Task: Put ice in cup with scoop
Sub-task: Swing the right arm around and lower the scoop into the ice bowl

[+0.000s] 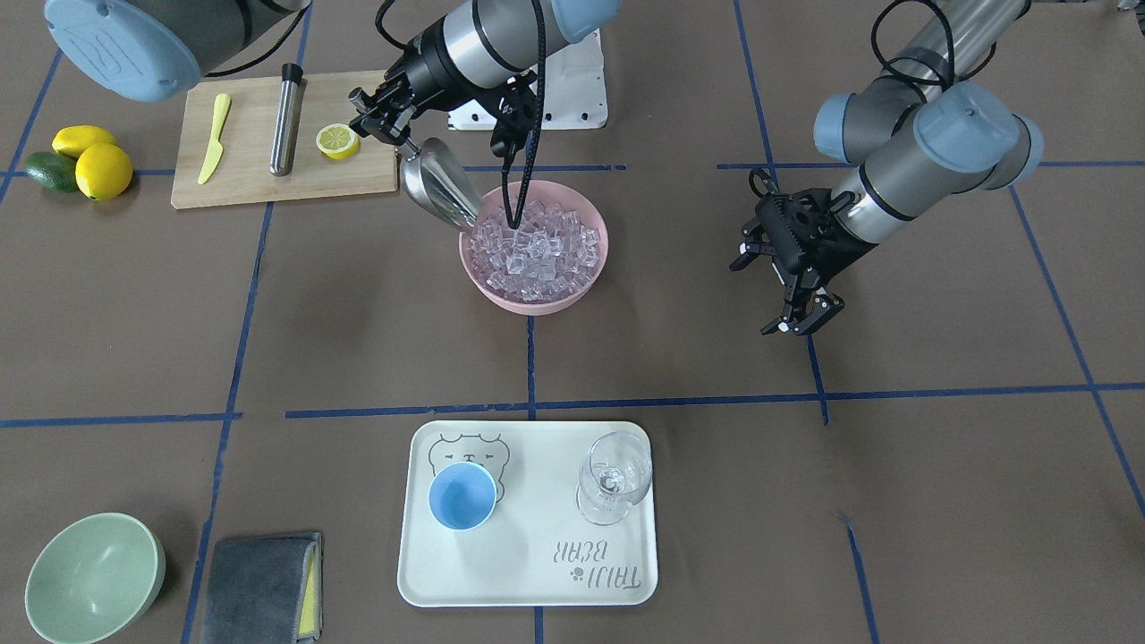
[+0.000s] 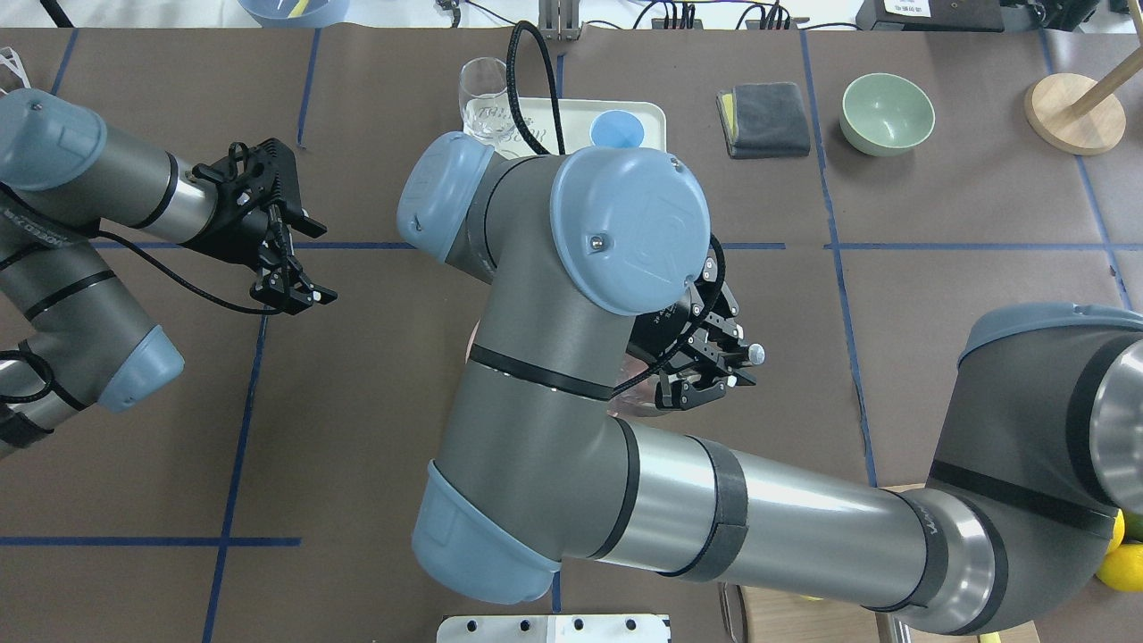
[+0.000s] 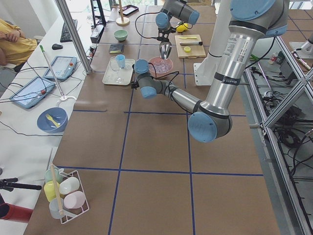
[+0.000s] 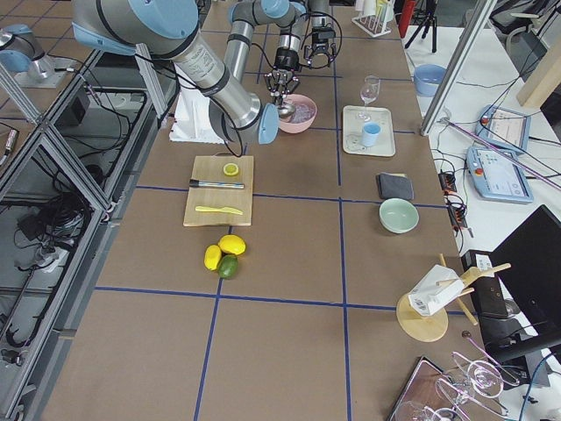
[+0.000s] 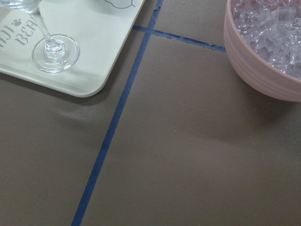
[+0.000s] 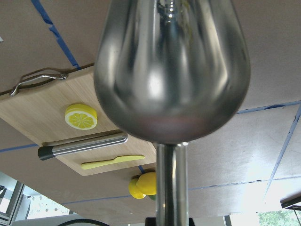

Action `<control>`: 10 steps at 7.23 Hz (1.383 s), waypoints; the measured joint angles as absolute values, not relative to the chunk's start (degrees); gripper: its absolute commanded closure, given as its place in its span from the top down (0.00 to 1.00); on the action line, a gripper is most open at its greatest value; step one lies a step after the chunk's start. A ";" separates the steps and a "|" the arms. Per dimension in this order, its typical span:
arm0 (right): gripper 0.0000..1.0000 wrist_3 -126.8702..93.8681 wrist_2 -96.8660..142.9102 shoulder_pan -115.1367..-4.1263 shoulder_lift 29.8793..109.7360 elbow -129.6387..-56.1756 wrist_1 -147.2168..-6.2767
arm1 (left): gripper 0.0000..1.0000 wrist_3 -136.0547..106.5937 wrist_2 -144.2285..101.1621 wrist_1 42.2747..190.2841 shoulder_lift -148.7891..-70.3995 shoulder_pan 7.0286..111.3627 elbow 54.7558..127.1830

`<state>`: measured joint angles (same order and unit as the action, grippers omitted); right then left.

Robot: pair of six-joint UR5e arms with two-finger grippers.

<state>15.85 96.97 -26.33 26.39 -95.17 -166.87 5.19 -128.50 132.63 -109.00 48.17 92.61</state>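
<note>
My right gripper is shut on the rod handle of the steel scoop. The scoop tilts down, with its mouth at the near rim of the pink bowl, above the ice. In the right wrist view the scoop's back fills the upper middle of the frame. The light-blue cup stands empty on the white tray, also in the overhead view. My left gripper is open and empty, hovering off to the side of the bowl.
A clear stemmed glass stands on the tray beside the cup. A wooden board holds a lemon half, a steel cylinder and a yellow knife. Lemons and an avocado, a green bowl and a grey cloth lie around.
</note>
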 measured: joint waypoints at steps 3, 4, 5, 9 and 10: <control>0.00 14.67 100.36 -26.42 26.30 -90.95 -163.81 | 1.00 4.97 -128.55 134.45 -108.74 48.15 92.03; 0.00 14.11 101.57 -26.47 26.50 -89.84 -162.50 | 1.00 4.94 -128.57 134.52 -108.73 48.15 91.98; 0.00 13.38 103.00 -26.63 26.73 -89.25 -161.26 | 1.00 4.93 -128.58 134.57 -108.72 48.12 91.96; 0.00 9.60 110.38 -27.86 30.92 -89.93 -153.04 | 1.00 5.03 -128.57 134.64 -108.68 48.08 91.94; 0.00 9.23 111.13 -27.97 33.44 -92.06 -151.21 | 1.00 5.02 -128.55 134.65 -108.68 48.08 91.98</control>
